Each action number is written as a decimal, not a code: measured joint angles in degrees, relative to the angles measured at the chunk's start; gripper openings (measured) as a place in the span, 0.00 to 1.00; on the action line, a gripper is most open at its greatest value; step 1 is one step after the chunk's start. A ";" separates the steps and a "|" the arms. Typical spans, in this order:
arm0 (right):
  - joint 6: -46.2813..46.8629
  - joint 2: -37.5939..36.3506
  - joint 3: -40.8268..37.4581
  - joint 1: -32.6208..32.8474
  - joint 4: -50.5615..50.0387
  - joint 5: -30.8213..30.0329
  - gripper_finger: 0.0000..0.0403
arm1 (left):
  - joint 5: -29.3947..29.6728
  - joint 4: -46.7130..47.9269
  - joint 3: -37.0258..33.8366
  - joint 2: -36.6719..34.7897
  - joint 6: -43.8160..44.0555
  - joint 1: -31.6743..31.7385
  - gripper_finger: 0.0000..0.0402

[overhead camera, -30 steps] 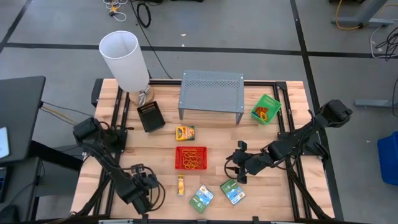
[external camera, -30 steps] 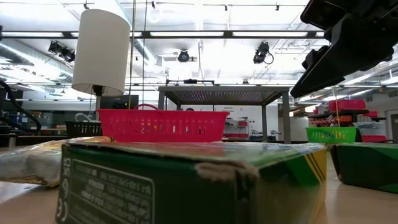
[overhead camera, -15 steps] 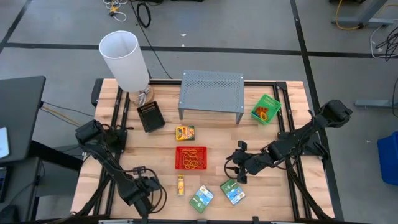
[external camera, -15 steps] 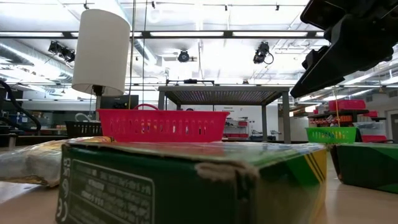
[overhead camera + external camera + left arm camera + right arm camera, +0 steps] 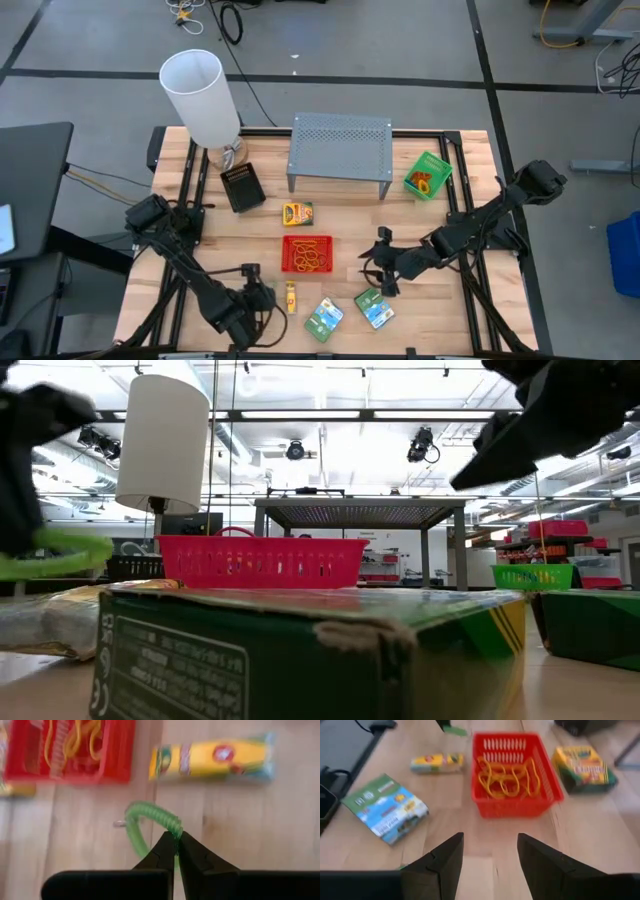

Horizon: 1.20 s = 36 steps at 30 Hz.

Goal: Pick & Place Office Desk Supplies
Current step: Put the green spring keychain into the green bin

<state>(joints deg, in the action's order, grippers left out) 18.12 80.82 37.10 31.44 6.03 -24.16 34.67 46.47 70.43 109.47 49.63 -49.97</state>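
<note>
A green coiled band is caught in my shut left gripper, which stands near the table's front, just left of a yellow packet. The red mesh tray holds orange rubber bands. My right gripper hovers open to the right of that tray, with nothing between its fingers. Two green-blue packets lie flat near the front edge. The yellow-green crayon box lies behind the red tray. My left gripper pinches the green coiled band at one spot on its loop between its two fingertips. The rest of the loop curves out beyond the fingers. In the low view the band shows above table level beside the gripper.
A green mesh tray sits at the far right, beside the grey perforated stand. A black box and the tall white lampshade stand at the far left. The edge of the right-hand front packet lies under my right gripper.
My left gripper has gone toward the table's right edge, closer to the yellow packet. It now shows at the left of the low view with the green band, where neither showed before. My right arm has shifted slightly toward the table's left.
</note>
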 joint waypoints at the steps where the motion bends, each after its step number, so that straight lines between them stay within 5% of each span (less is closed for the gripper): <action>1: -1.19 0.00 0.00 0.00 1.15 0.01 0.48 | 0.81 0.45 0.75 -0.03 -1.37 0.26 0.02; 9: -9.60 0.00 0.00 0.00 8.83 3.18 0.48 | 7.86 0.68 4.67 -2.44 -12.06 2.16 0.02; 14: -17.24 0.00 0.00 -0.12 13.11 3.01 0.48 | 8.57 -7.51 4.81 -4.54 -24.23 4.24 0.02; 26: -26.98 1.48 0.00 -0.55 11.99 -1.52 0.49 | -3.89 -29.70 4.81 -4.60 -53.74 17.88 0.02; 36: -25.47 1.78 0.02 -0.83 9.76 -3.08 0.61 | -16.95 -38.80 4.81 -4.37 -62.84 26.72 0.02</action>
<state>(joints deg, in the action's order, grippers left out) -7.35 82.60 37.12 30.61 15.79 -27.25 17.72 7.68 75.24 105.10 -13.22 -23.25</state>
